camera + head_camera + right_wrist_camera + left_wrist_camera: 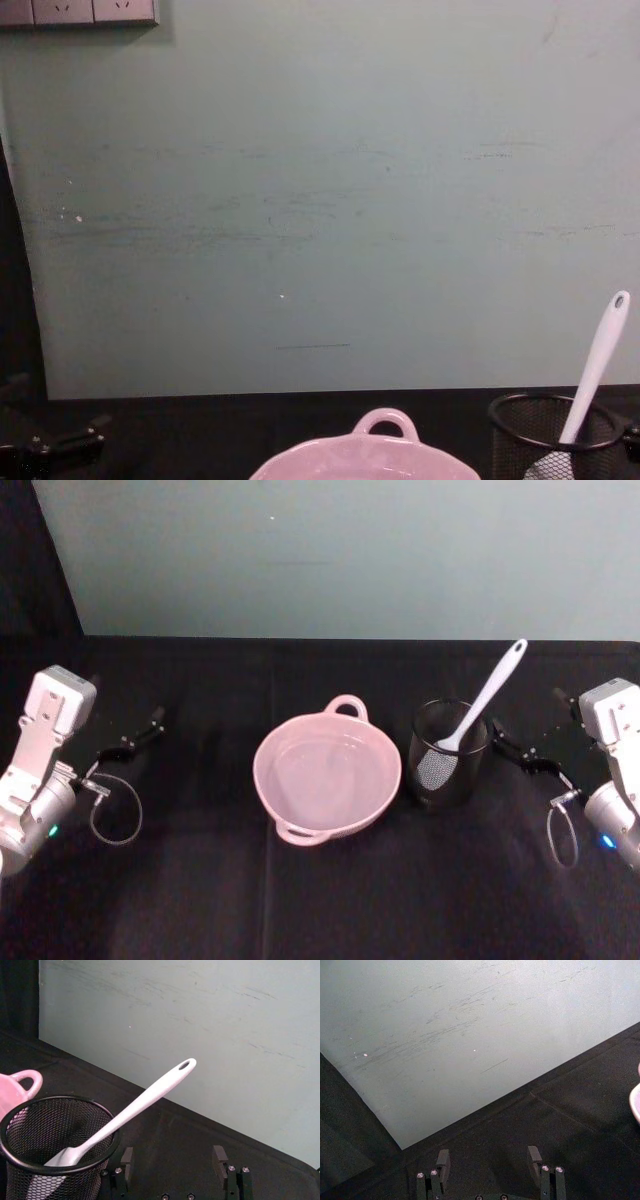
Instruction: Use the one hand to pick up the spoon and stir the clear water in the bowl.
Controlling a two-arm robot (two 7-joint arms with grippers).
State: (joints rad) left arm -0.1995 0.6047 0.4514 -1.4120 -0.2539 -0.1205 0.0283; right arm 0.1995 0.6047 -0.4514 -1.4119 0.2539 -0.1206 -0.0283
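The bowl point(262, 780) sits mid-table point(200, 900), the mesh cup point(445, 790) just right of it with the spoon point(487, 702) leaning inside, the left gripper point(135, 735) well left, and the right gripper point(510, 742) near the cup's right.

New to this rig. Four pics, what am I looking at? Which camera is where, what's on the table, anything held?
It is a two-armed robot, and each arm ends in a two-fingered pincer. The head view looks down on a black table from above. The chest view looks across it from lower down. Each wrist view looks forward from one arm's wrist. The left pincer and the right pincer sit at the table's two sides, both open and holding nothing. In the middle is a pink bowl with clear water in it. To its right stands a black mesh cup with a white spoon leaning in it, blade down, handle sticking up. The right pincer is the nearer one to the spoon.
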